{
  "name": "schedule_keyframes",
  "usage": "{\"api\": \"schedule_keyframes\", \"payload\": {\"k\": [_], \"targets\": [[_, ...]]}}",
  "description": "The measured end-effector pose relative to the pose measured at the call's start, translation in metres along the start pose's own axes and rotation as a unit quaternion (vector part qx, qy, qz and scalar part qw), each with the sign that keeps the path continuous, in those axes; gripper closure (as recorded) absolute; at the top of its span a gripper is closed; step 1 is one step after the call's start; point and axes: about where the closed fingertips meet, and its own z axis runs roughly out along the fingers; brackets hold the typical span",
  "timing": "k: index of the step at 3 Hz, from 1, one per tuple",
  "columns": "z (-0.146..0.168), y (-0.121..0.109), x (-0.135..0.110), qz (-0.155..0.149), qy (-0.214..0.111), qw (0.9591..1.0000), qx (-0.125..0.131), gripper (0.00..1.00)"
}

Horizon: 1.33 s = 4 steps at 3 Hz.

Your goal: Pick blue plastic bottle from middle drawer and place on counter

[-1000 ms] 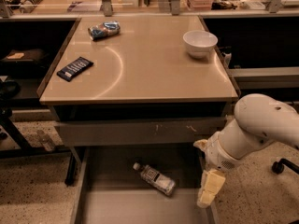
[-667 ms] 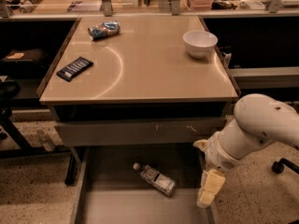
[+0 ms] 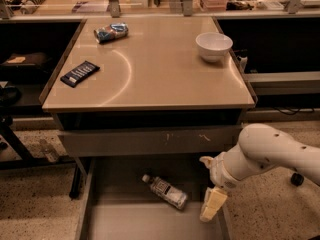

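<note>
Bottle: the blue plastic bottle (image 3: pixel 166 191) lies on its side on the floor of the middle drawer (image 3: pixel 125 220), set diagonally with the white cap toward the back left. It is in the right half and touches neither wall.
Drawer: pulled out, with the scuffed drawer front (image 3: pixel 150 140) and the edge of the counter (image 3: pixel 150 79) overhanging its back part.
Gripper: the gripper (image 3: pixel 211 206) points down at the drawer's right wall, just beside the bottle's base end and apart from it. It holds nothing. The jaws are spread fully open.
Risk, rolling: a round body on a bare metal floor will likely skid or roll if it is touched off-centre — a nudge could send it toward the back, under the overhang.
Risk, wall: the gripper sits about over the right wall, so a straight descent may land on the rim and not on the bottle.
Risk, grip: a thin plastic body may squash or slip if caught near one end.
Risk, lift: rising too close to the cabinet could knock the bottle against the drawer front above.
Risk, placing: the white bowl (image 3: pixel 213 46) stands near the counter's right edge — a set-down there could bump it.
</note>
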Motion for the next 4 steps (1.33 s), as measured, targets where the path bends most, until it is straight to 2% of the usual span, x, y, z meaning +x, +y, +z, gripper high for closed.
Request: {"api": "schedule_keyframes", "payload": {"k": [1,2,3,4], "targets": [[0.04,-0.014,0.009,-0.009,-0.035,0.999,0.025,0.0],[0.09,-0.018,0.013,-0.025,-0.07,0.9966,0.036,0.0],[0.09,-0.018,0.013,-0.025,-0.07,0.9966,0.036,0.0],[0.105,-0.018,0.017,-0.007,-0.075,0.9968,0.025,0.0]]}}
